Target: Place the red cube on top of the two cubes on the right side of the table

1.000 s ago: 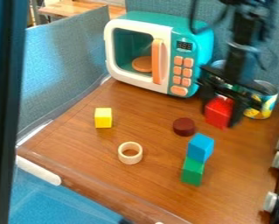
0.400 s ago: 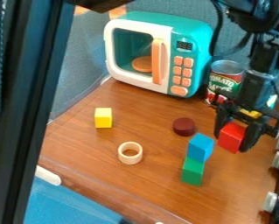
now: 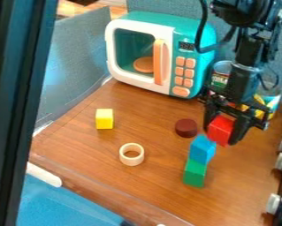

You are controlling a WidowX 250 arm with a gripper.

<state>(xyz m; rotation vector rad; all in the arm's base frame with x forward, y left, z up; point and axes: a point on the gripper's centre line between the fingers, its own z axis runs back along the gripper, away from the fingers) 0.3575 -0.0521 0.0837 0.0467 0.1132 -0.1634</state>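
The jaws are closed on the red cube [image 3: 220, 130]. The stack, blue cube [image 3: 202, 149] over green cube [image 3: 195, 173], lies nearer the camera and slightly left of the held cube; true height clearance cannot be told. Align above blue before lowering. Maintain clearance from the dark red cylinder [image 3: 186, 128], beside the stack on the worktop [image 3: 158, 192].

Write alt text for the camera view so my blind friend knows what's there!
A black robot gripper holds a red cube close to a blue cube stacked on a green cube. A yellow cube, pale ring, maroon disc and toy microwave share the table.
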